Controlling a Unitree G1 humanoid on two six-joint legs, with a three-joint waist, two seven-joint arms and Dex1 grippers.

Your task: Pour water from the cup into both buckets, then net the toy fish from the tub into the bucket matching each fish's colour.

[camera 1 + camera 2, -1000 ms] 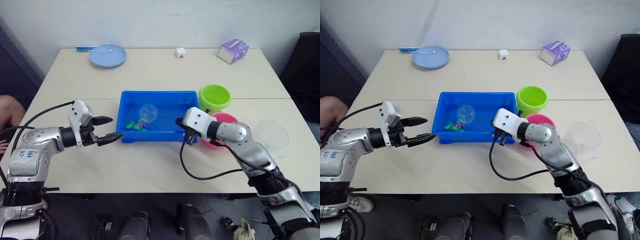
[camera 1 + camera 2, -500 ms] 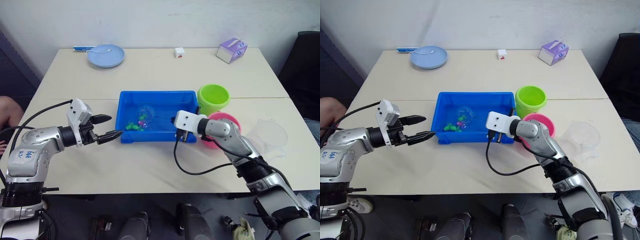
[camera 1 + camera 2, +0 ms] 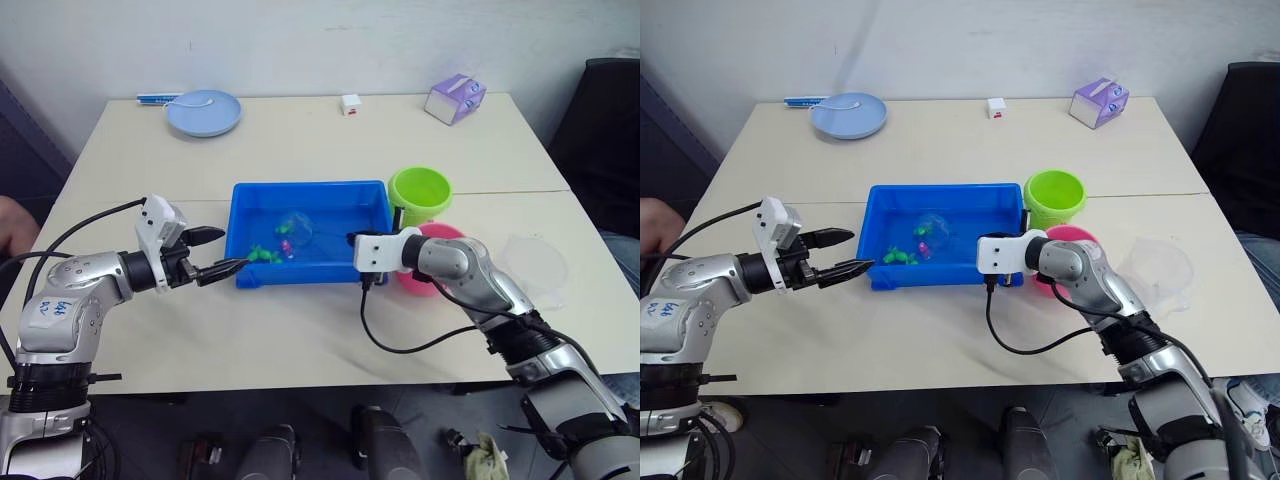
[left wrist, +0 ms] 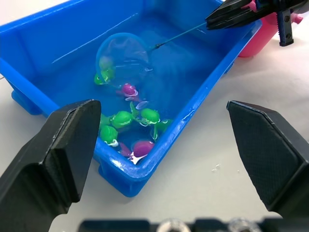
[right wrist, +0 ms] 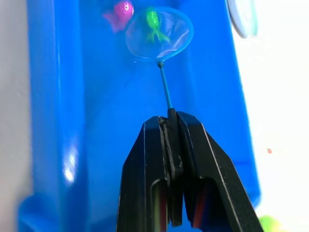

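Table | tub: fish, net | right claw grips net | left claw released

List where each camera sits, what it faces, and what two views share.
Left/right eye views: on the head, looking down over the table and both arms.
Left wrist view: looks along the open left tool at the tub.
Right wrist view: looks along the right tool, shut on the net.
Both wrist views share the net and a green fish.
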